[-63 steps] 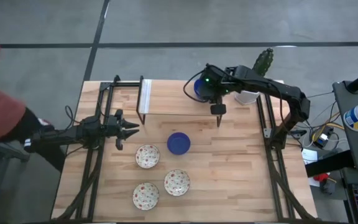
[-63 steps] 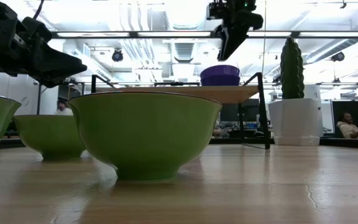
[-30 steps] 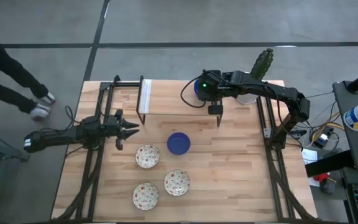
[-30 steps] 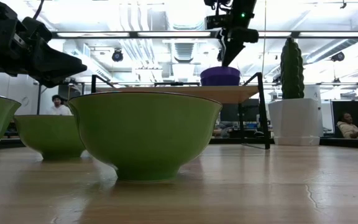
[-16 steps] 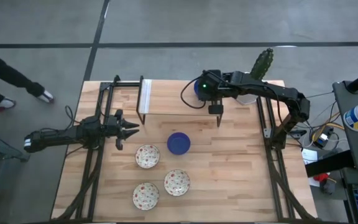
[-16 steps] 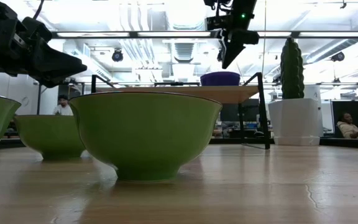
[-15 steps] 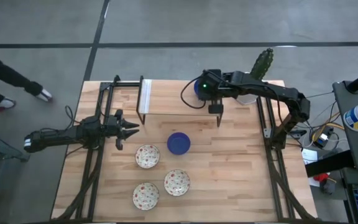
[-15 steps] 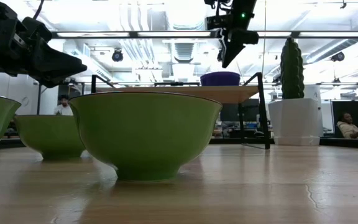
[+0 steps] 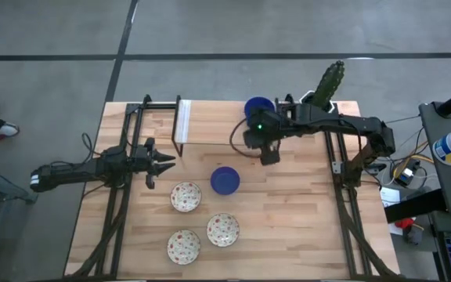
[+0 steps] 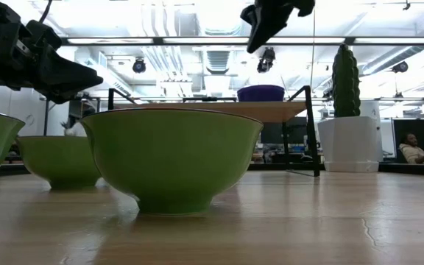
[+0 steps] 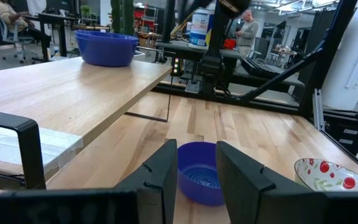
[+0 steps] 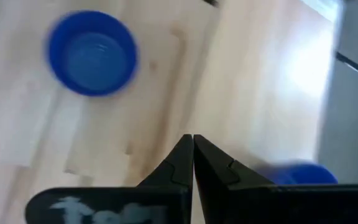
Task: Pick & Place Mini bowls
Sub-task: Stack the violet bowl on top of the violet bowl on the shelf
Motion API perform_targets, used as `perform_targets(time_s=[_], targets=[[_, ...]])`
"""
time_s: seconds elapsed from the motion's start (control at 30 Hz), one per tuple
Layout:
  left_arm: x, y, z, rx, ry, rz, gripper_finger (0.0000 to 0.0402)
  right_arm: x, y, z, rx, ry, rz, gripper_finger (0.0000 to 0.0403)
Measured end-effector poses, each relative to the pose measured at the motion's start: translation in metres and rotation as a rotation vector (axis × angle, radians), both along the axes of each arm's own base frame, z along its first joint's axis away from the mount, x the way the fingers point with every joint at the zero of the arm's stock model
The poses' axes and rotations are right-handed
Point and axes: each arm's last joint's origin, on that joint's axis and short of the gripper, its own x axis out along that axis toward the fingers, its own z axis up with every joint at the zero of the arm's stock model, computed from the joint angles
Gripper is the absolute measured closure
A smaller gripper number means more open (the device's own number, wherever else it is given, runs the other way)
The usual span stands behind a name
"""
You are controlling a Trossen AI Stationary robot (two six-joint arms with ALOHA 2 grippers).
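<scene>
Wooden planks make up the surface (image 9: 304, 227), with a raised shelf (image 9: 218, 124) along its far side. Taking the blue bowl on the lower level (image 9: 225, 180) as the landmark: a blue bowl on the shelf (image 9: 258, 106) sits beyond it, toward the far edge, and what looks like more than one may be stacked there, though I cannot tell. Three speckled bowls lie on the near side of the landmark: one (image 9: 185, 197) just beside it toward the left arm, one (image 9: 223, 229) nearer the front edge, and one (image 9: 183, 247) nearest the front.

The right gripper (image 9: 267, 151) hangs in the air between the shelf bowl and the landmark bowl, carrying nothing; its wrist view shows the fingertips (image 12: 193, 144) pressed together, with the landmark bowl below and ahead of it. The left gripper (image 9: 163, 164) waits well to the left of the landmark, its fingers (image 11: 166, 165) slightly parted and empty, pointed at that same bowl.

My reading is that a bowl has been delivered to the shelf and the right arm is heading for the next one. That calls for spreading the fingers, descending over the landmark bowl's rim, and pinching one wall before lifting it to the shelf.
</scene>
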Motion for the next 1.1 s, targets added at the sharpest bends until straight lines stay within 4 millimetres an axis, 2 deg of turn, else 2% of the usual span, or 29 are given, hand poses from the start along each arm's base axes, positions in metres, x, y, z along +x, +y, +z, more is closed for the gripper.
perform_targets(time_s=[0.1, 0.27, 0.53, 0.73, 0.9, 1.1], targets=[[0.0, 0.0, 0.0, 0.0, 0.0, 0.0, 0.0296, 0.007, 0.018, -0.008, 0.046, 0.013, 0.072, 0.0383], [0.0, 0.0, 0.0, 0.0, 0.0, 0.0, 0.0296, 0.018, 0.049, -0.022, 0.105, 0.055, 0.213, 0.0342], [0.0, 0.0, 0.0, 0.0, 0.0, 0.0, 0.0296, 0.042, 0.094, -0.052, 0.081, 0.074, 0.388, 0.0277], [0.0, 0.0, 0.0, 0.0, 0.001, 0.0, 0.0296, 0.055, 0.105, -0.075, 0.069, 0.123, 0.43, 0.0262], [0.0, 0.0, 0.0, 0.0, 0.001, 0.0, 0.0296, 0.062, 0.106, -0.091, 0.071, 0.167, 0.428, 0.027], [0.0, 0.0, 0.0, 0.0, 0.001, 0.0, 0.0296, 0.072, 0.11, -0.12, 0.064, 0.246, 0.452, 0.0278]])
